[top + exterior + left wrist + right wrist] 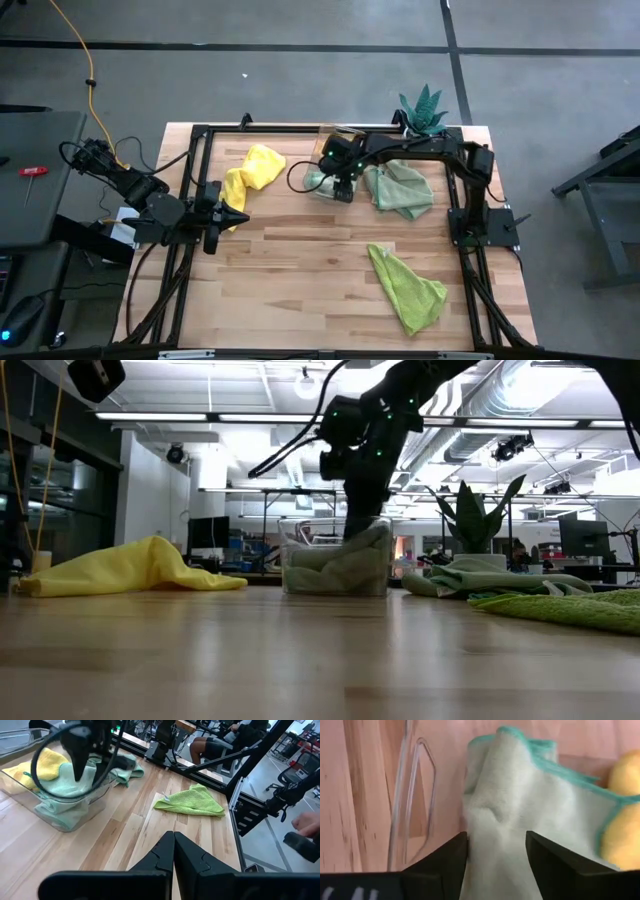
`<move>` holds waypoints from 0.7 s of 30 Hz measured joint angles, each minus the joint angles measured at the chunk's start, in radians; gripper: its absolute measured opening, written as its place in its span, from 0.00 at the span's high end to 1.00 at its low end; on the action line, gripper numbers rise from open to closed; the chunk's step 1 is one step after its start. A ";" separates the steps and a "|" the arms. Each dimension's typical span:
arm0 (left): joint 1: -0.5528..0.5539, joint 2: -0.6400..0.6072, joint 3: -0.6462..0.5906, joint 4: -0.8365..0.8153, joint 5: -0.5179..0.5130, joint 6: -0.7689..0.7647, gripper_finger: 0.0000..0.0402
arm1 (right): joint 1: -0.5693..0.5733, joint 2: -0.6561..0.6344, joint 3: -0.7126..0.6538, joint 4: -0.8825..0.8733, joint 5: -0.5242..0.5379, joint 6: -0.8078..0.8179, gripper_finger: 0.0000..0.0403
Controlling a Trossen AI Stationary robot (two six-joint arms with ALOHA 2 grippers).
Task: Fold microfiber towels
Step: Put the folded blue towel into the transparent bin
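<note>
High view: a pale wooden table (300, 270) carries four soft microfiber towels: a bright yellow towel (252, 172) crumpled at the far left, a pale mint green towel (322, 182) bundled in a clear plastic bin (330, 140) under the right gripper (343, 188), a rumpled sage-green towel (402, 188) just beside the bin, and a lime green towel (408, 285) lying loosely folded near the front right; a spiky green potted plant (424, 108) stands at the far edge, and the left gripper (225, 212) waits near the yellow towel. Low view: the right gripper (362, 510) descends into the bin (335, 570), on top of the mint cloth heaped inside. Left wrist view: the left gripper's fingers (165, 855) are pressed together, holding nothing; beyond them lie the lime towel (191, 801) and the bin (60, 805), with the yellow towel showing through its clear wall. Right wrist view: the right gripper's fingers (445, 860) stand apart, straddling a ridge of the mint towel (520, 820) with its teal hem; the cloth fills the gap between them, and whether it is pinched cannot be told. Handling, as a judgement: the cloths look light, limp and slightly grippy, so they would drape and bunch rather than hold shape; a hemmed corner or edge seems the best place to take hold.
</note>
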 joint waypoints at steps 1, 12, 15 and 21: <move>0.000 0.000 0.000 -0.002 0.000 0.000 1.00 | -0.002 -0.011 0.000 0.000 0.000 -0.017 0.53; 0.000 0.000 0.000 -0.006 0.000 0.001 1.00 | -0.050 -0.051 0.001 -0.048 0.077 -0.030 0.97; 0.000 0.001 0.000 -0.006 -0.013 0.000 1.00 | -0.050 -0.037 0.000 -0.087 0.067 -0.021 0.94; 0.000 0.004 0.000 -0.008 -0.027 0.001 1.00 | -0.050 0.001 0.000 -0.133 0.004 0.026 0.99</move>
